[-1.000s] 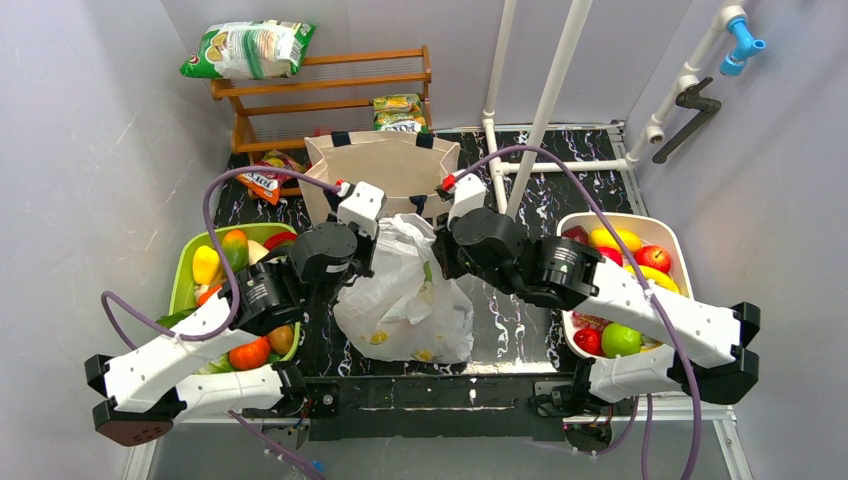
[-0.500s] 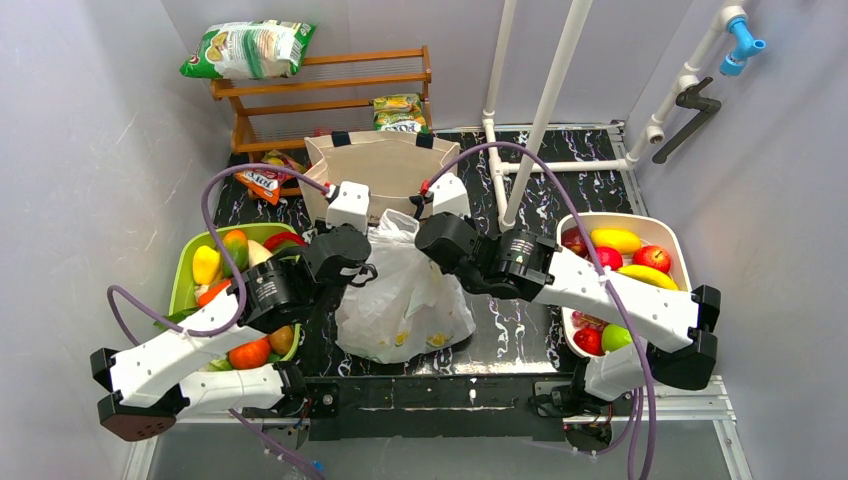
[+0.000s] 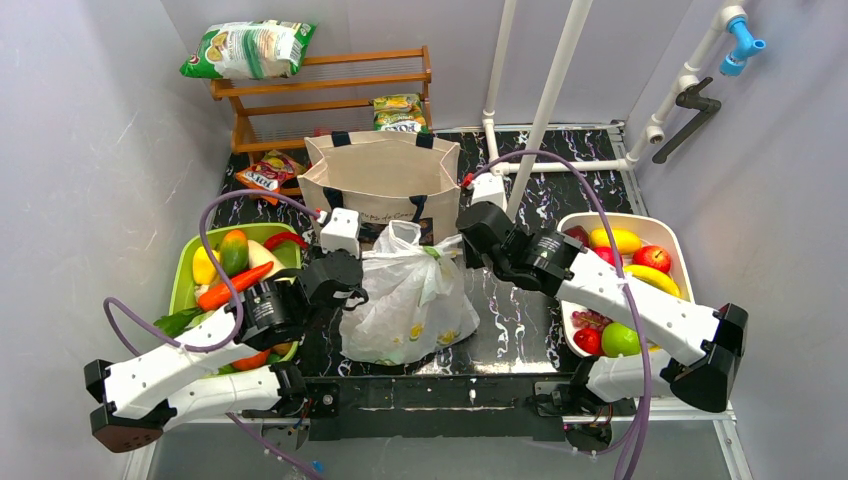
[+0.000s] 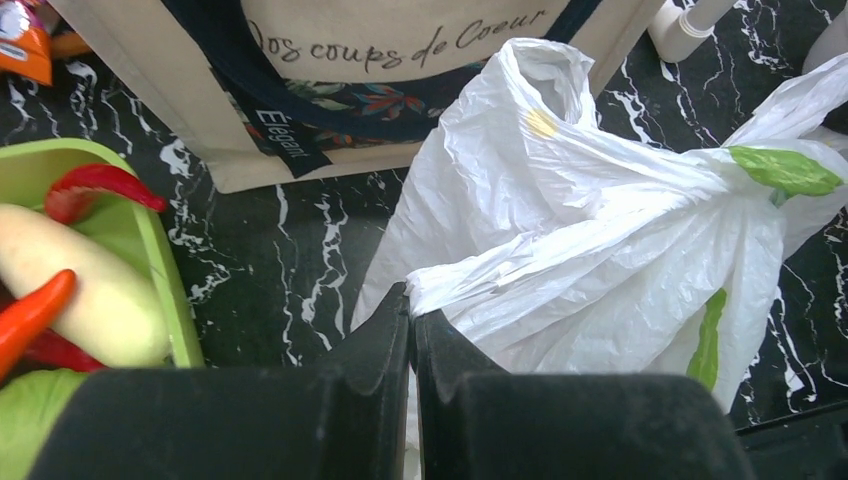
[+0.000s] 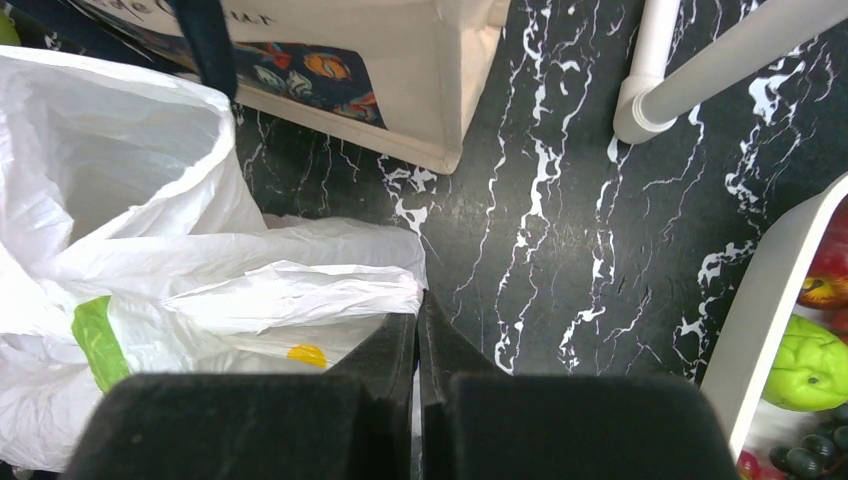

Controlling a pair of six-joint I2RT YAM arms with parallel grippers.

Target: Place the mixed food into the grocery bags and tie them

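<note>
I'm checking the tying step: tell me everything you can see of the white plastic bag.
The white plastic bag is thin, crinkly and translucent, with green and yellow patches showing. It sits on the black marbled table, before the beige tote. Its top is stretched sideways, one strip pinched by the shut left tool, another by the shut right tool.

The left arm, at eight o'clock in the overhead view, and the right arm, at four o'clock, wear glossy white link shells between black cylindrical joints, with dark end caps at the elbows. A purple cable loops along each to a small white wrist box, tipped with what may be a red connector. The left gripper and right gripper end in matte black wedge fingers.
</note>
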